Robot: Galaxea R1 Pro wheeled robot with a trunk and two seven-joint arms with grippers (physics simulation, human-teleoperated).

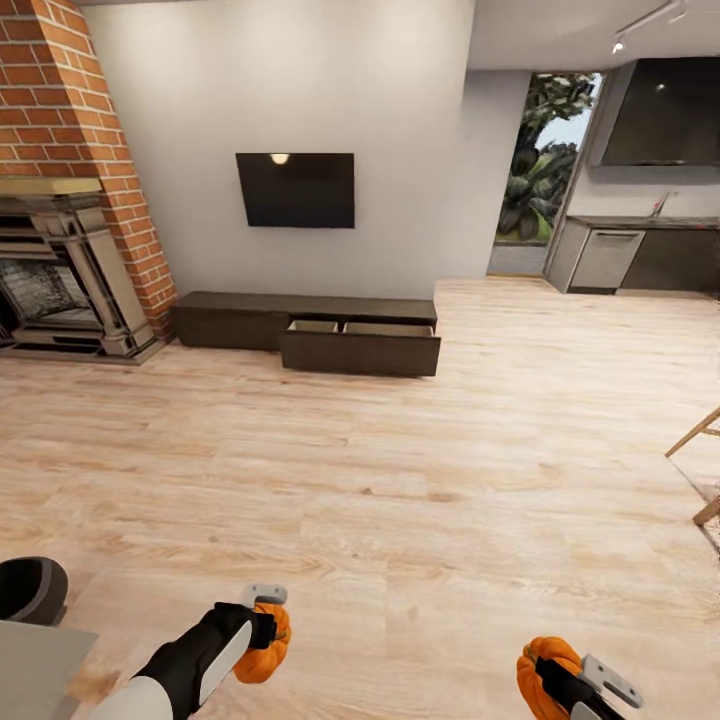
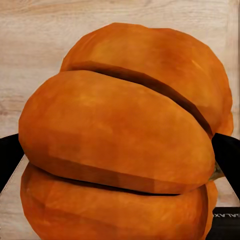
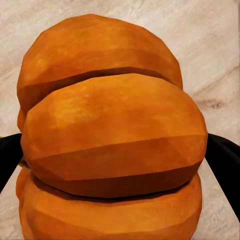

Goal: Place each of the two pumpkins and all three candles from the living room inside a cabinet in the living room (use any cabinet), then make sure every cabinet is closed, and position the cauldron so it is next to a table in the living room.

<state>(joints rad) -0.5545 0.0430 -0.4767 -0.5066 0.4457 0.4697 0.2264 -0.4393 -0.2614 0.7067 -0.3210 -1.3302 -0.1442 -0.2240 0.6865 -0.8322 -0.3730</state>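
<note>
Each gripper holds one orange pumpkin low over the wood floor. My left gripper is shut on one pumpkin, whose ribs show between dark fingers. The right gripper is shut on the other pumpkin, seen close up. Across the room, the long dark brown cabinet stands under the wall TV, its right drawer pulled open with a pale inside. The black cauldron sits beside the grey table corner at my near left. The candles are out of view.
A brick fireplace stands at the far left and a TV hangs above the cabinet. Dark kitchen units lie at the far right. Wooden chair legs poke in at the right edge. Open wood floor stretches up to the cabinet.
</note>
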